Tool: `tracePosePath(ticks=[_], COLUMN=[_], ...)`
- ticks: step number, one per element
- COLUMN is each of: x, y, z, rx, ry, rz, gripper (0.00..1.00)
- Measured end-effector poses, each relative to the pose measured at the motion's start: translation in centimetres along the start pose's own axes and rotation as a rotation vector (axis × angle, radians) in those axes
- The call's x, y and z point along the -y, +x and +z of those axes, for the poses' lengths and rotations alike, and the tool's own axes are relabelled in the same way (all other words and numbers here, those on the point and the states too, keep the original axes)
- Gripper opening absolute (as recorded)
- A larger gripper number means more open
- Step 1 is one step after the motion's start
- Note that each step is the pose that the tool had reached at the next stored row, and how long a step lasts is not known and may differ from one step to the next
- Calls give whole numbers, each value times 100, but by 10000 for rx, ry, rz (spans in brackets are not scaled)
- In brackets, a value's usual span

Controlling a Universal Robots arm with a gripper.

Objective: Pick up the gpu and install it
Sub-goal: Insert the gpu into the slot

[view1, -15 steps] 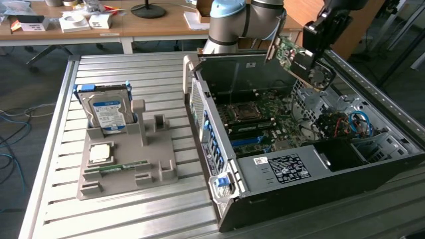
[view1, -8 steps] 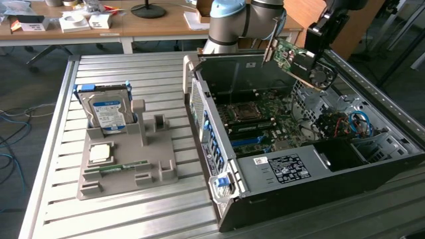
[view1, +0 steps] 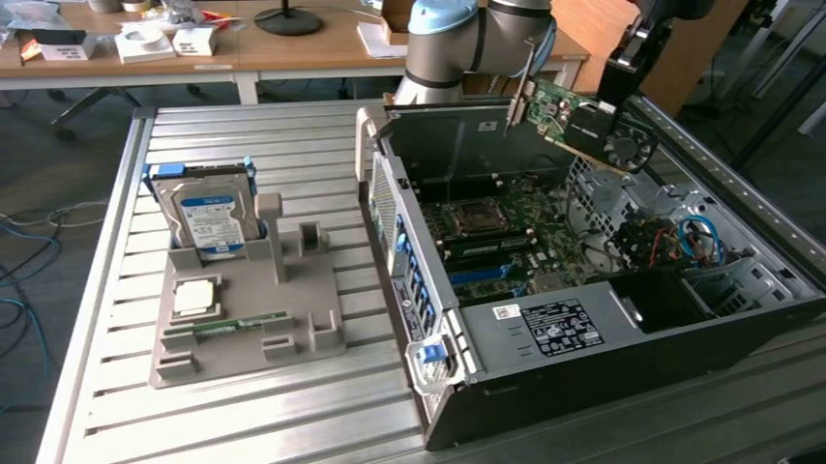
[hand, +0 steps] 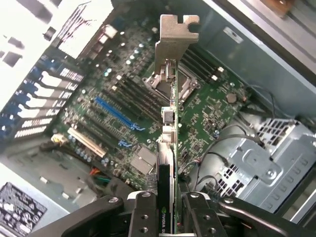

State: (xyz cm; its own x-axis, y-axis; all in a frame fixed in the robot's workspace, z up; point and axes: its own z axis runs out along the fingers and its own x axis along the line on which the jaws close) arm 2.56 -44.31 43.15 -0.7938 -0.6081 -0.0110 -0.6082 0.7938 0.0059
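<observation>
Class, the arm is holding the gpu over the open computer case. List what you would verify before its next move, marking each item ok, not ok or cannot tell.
1. Gripper shut on the gpu: ok, its fingers clamp both faces.
2. gpu clear of the motherboard: ok, it hangs above the open case.
3. Blue slot free: ok, nothing is plugged in.
4. Card lined up with the blue slot: not ok, it hangs tilted, at an angle to it.
5. Slot latch open: cannot tell.
</observation>
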Motion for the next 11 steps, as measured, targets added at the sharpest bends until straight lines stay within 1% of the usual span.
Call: tracePosePath(ticks=[11], x=[0], y=[0], z=[0], rx=[-106], ry=[102], rz=[-1935], gripper=[26])
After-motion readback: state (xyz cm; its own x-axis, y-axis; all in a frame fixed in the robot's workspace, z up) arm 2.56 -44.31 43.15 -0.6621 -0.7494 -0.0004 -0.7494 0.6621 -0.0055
